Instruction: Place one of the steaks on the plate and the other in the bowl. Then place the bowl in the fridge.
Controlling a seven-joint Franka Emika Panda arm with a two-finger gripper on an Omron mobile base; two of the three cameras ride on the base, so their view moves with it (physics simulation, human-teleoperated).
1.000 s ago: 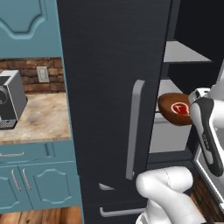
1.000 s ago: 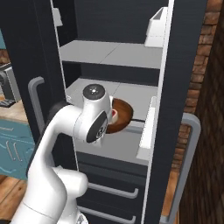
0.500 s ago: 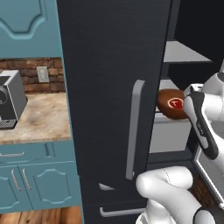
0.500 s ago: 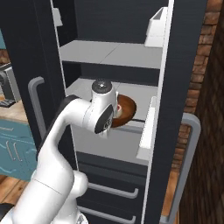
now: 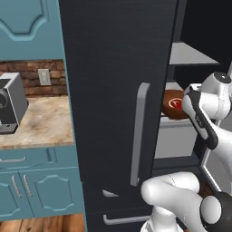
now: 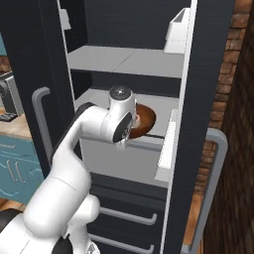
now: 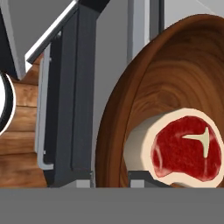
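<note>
The fridge (image 5: 113,90) stands open, its dark left door in front of me. Inside, just above the middle shelf (image 6: 158,101), is the brown wooden bowl (image 5: 174,105) (image 6: 145,119). The deep red steak (image 7: 186,151) with its white fat rim lies in it, also seen from the left base (image 5: 176,103). My gripper (image 5: 187,103) is shut on the bowl's near rim, and its fingertips show on either side of it. Seen from the hand, the bowl (image 7: 166,87) is tilted and very close. The plate and the other steak are out of view.
An upper grey shelf (image 6: 124,59) sits over the bowl. White door bins (image 6: 178,25) line the open right door, with a brick wall (image 6: 233,99) beyond. Drawers (image 6: 124,218) lie below. A coffee machine (image 5: 9,108) stands on the counter above teal cabinets (image 5: 41,195).
My arm has reached deeper into the fridge, carrying the bowl with the steak further in over the middle shelf. The wrist has risen and turned.
</note>
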